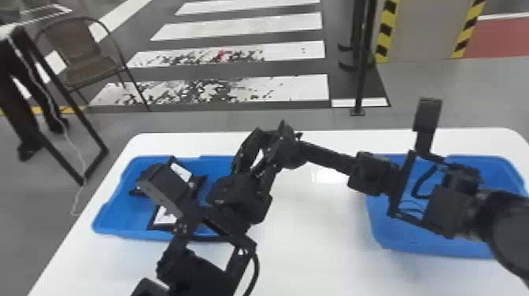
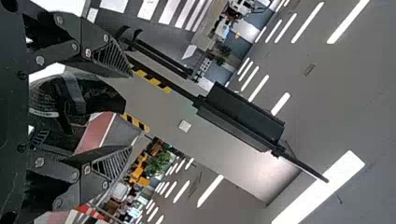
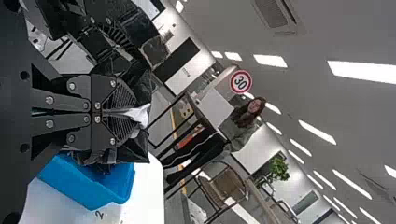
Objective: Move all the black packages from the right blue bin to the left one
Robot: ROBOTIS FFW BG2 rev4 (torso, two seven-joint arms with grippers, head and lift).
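Observation:
In the head view my left gripper [image 1: 268, 135] and my right gripper [image 1: 289, 149] meet above the table, beside the inner end of the left blue bin [image 1: 130, 226]. The right wrist view has my right gripper [image 3: 133, 113] shut on a black package [image 3: 133, 151], with glossy plastic around the fingers. My left gripper [image 2: 130, 112] stands open in its wrist view; a dark shape lies between its fingers, and I cannot tell package from gripper there. Black packages with white labels [image 1: 165, 216] lie in the left bin, partly behind the left arm. The right blue bin [image 1: 433, 240] is half covered by the right arm.
Both bins stand on a white table [image 1: 315, 244], with bare tabletop between them. The left arm's wrist block [image 1: 163, 189] overhangs the left bin. Beyond the table are a chair [image 1: 84, 53] and a black post [image 1: 360, 78].

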